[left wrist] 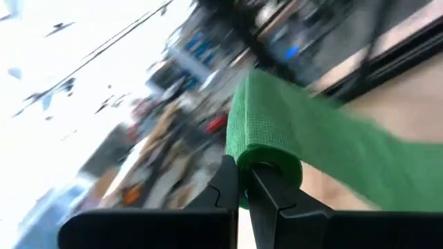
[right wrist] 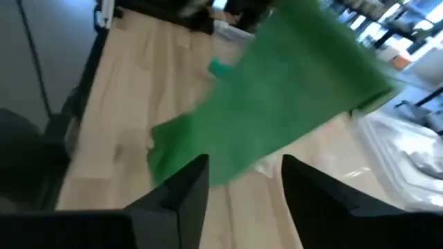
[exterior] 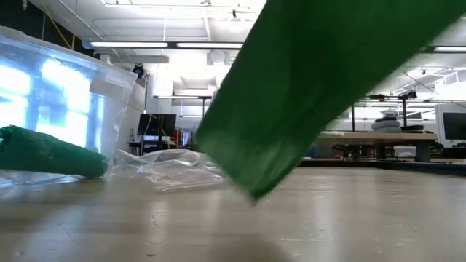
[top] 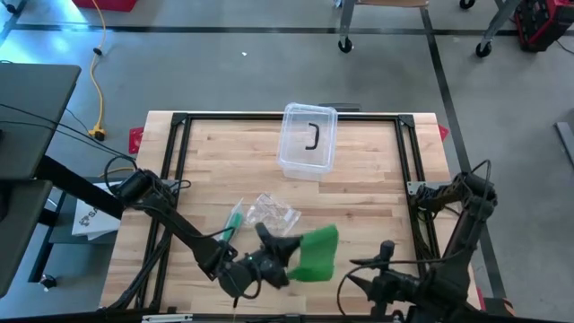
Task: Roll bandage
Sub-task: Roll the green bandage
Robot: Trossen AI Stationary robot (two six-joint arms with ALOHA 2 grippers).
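- Motion blur smears the scene behind our right gripper (right wrist: 239, 200), whose jaws look spread
- Our left gripper (left wrist: 243, 181) pinches the green woven bandage strip (top: 316, 253), stretched rightward above the wooden table (top: 377, 179)

Left pincer (left wrist: 242, 181) clamped tight, arm stretched high toward the right one. Right pincer (right wrist: 242, 187) stands apart from it, fingers spread, pointing back at the left.

I'm in a lab/workshop: wooden worktop (top: 359, 193) in a black frame, grey concrete floor (top: 224, 72), yellow cable (top: 97, 85), caster legs, fluorescent ceiling lights (exterior: 138, 44), benches with monitors behind.
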